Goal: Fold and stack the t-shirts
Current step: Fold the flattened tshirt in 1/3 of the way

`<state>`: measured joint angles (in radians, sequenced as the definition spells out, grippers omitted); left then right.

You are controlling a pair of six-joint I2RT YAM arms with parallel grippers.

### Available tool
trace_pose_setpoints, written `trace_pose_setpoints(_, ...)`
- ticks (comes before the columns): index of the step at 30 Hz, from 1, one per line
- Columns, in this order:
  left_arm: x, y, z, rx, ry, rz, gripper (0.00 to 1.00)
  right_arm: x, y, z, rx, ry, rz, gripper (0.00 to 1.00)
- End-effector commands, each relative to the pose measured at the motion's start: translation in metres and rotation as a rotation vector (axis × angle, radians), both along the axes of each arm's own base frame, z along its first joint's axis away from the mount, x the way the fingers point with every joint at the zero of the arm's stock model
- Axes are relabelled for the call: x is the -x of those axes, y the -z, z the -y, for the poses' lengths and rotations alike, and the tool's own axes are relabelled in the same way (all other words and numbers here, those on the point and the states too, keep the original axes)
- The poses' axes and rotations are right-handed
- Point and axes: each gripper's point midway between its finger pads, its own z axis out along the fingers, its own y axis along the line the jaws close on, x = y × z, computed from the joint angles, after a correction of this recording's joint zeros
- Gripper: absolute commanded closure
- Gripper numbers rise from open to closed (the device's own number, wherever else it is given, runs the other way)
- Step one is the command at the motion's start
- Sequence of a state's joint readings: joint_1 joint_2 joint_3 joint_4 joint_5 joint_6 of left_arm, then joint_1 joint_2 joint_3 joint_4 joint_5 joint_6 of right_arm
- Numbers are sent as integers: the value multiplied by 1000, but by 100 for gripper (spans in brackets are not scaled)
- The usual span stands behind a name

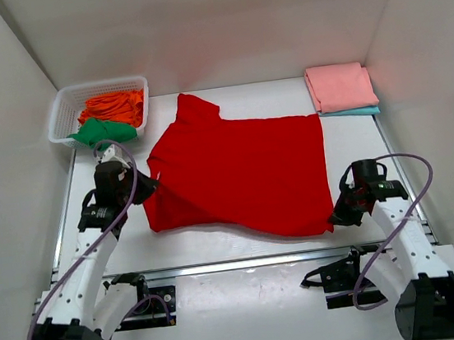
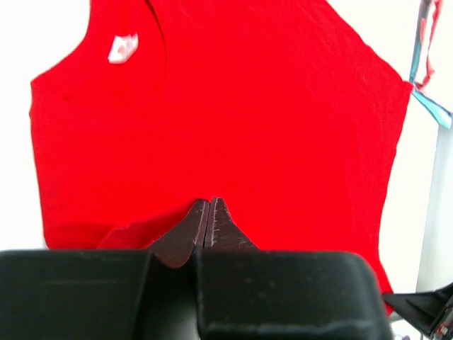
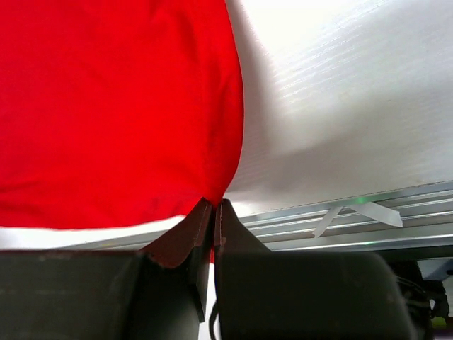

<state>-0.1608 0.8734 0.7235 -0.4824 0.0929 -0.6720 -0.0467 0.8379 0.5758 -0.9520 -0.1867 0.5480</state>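
Note:
A bright red t-shirt (image 1: 239,168) lies spread across the middle of the table. My left gripper (image 1: 148,185) is shut on its left edge, with red cloth around the closed fingertips in the left wrist view (image 2: 209,202). My right gripper (image 1: 334,219) is shut on the shirt's near right corner, and cloth shows pinched between the fingertips in the right wrist view (image 3: 214,204). A folded salmon pink shirt (image 1: 339,86) lies on a folded light blue shirt (image 1: 361,111) at the back right. An orange shirt (image 1: 116,106) and a green shirt (image 1: 102,131) lie crumpled in the basket.
The white lattice basket (image 1: 62,109) stands at the back left corner. White walls close in the table on three sides. A metal rail (image 1: 238,263) runs along the near edge, also visible in the right wrist view (image 3: 340,216).

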Motion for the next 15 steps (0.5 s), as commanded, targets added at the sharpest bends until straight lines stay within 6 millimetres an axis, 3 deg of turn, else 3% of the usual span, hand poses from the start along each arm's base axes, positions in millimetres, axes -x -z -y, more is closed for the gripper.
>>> trace_pose_setpoints(1, -28, -36, -2, -13, 6, 113, 100, -22, -6, 8, 43, 7, 32, 100)
trace_pose_setpoints(15, -81, -33, -9, -11, -31, 111, 100, -83, -2, 13, 37, -101, 11, 100)
